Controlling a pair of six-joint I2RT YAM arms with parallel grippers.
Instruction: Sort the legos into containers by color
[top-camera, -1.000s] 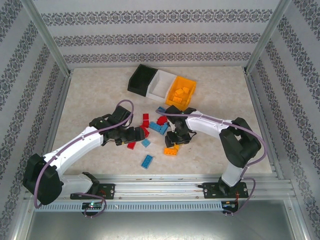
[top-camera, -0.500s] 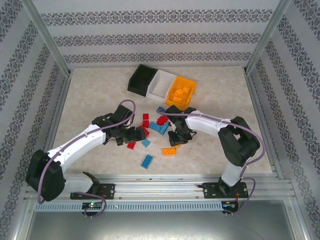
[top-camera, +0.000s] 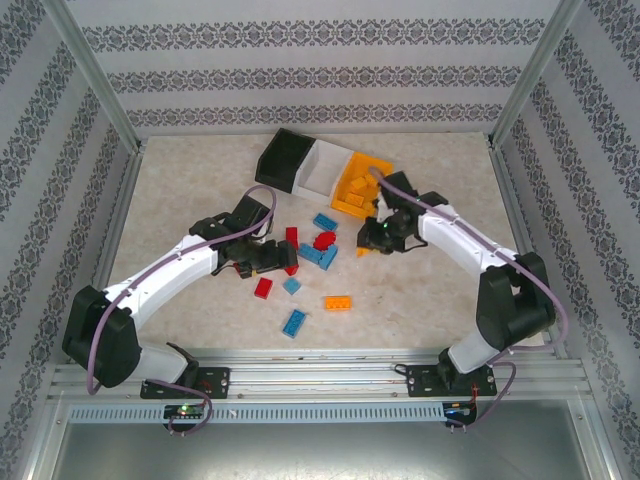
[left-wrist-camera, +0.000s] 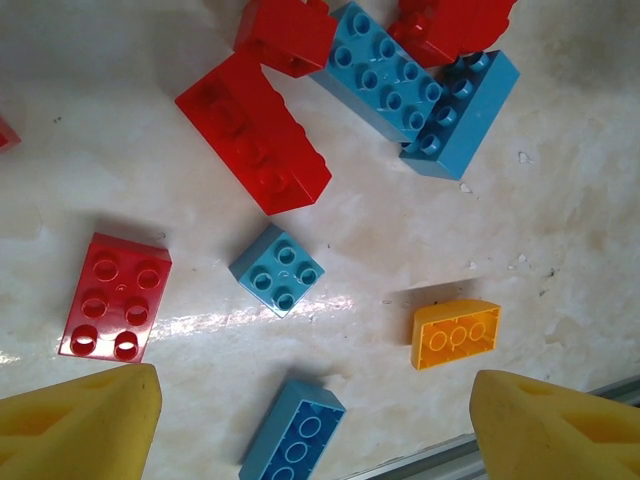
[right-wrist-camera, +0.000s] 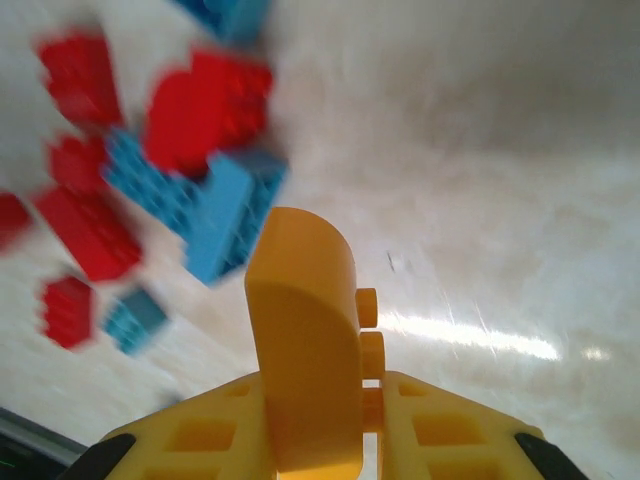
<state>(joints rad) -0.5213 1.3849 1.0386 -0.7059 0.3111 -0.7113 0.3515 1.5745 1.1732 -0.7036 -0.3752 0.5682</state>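
Observation:
Three containers stand in a row at the back: black (top-camera: 284, 160), white (top-camera: 326, 169) and orange (top-camera: 362, 184), the orange one holding orange legos. My right gripper (top-camera: 372, 240) (right-wrist-camera: 322, 420) is shut on a curved orange lego (right-wrist-camera: 303, 340) (top-camera: 364, 250) and hangs above the table just in front of the orange bin. My left gripper (top-camera: 278, 258) (left-wrist-camera: 315, 430) is open above the scattered legos. Below it lie a red brick (left-wrist-camera: 115, 297), a small blue brick (left-wrist-camera: 277, 270), a long blue brick (left-wrist-camera: 292, 437) and an upturned orange brick (left-wrist-camera: 455, 335).
Red and blue bricks cluster mid-table (top-camera: 322, 243), with a loose blue brick (top-camera: 294, 322) and an orange one (top-camera: 338, 302) nearer the front rail (top-camera: 320, 365). Patterned walls close in the table's sides and back.
My right gripper has shut on the orange brick, lifted it off the table and carried it back and right toward the orange bin. The left gripper has crept slightly farther in, still open.

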